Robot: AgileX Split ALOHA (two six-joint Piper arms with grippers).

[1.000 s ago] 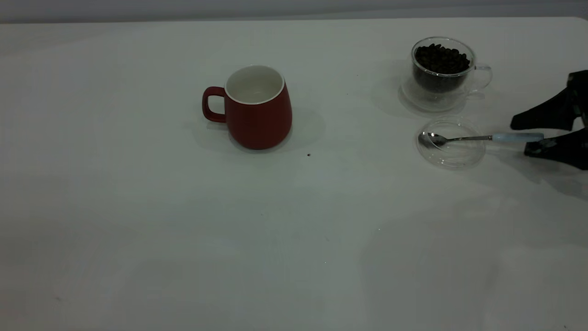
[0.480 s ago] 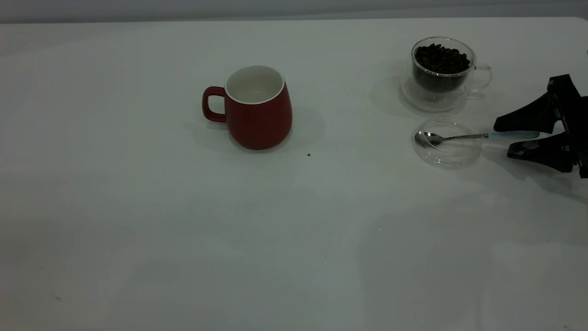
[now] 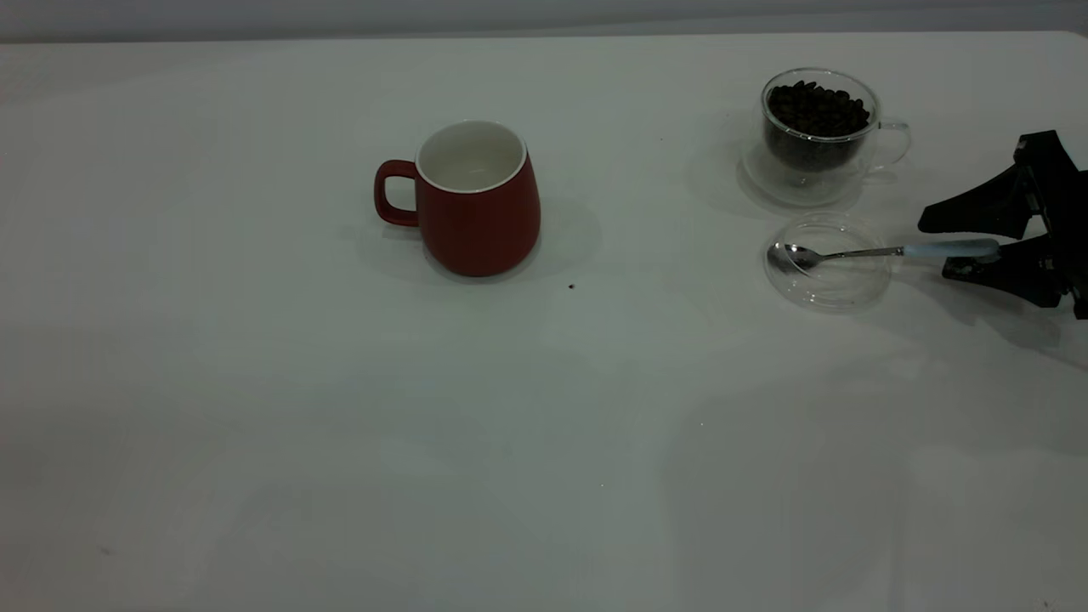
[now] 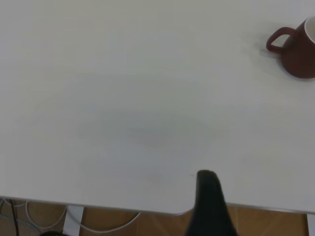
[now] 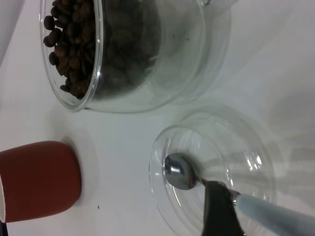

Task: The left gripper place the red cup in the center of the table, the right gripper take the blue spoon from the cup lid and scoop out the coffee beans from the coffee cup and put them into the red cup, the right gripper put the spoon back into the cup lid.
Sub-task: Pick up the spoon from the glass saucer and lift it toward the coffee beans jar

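The red cup (image 3: 476, 200) stands upright near the table's middle, handle to the left, and also shows in the left wrist view (image 4: 298, 49). The glass coffee cup (image 3: 816, 127) full of beans stands at the far right. In front of it the spoon (image 3: 850, 253) rests with its bowl in the clear cup lid (image 3: 829, 285) and its blue handle (image 3: 952, 249) pointing right. My right gripper (image 3: 937, 249) is open and straddles the handle's end, one finger behind it and one in front. Up close, one dark finger (image 5: 221, 211) crosses the spoon (image 5: 179, 172). My left gripper (image 4: 211, 206) sits at the table's edge, far from the cup.
A dark speck (image 3: 570, 286) lies just right of the red cup. The white table (image 3: 340, 425) stretches wide in front of and left of the cups. Its edge (image 4: 123, 211) runs below the left gripper, with cables beneath.
My right gripper came in from the right edge over the spoon handle's end, and its jaws have narrowed around it. Spoon and lid shifted slightly left.
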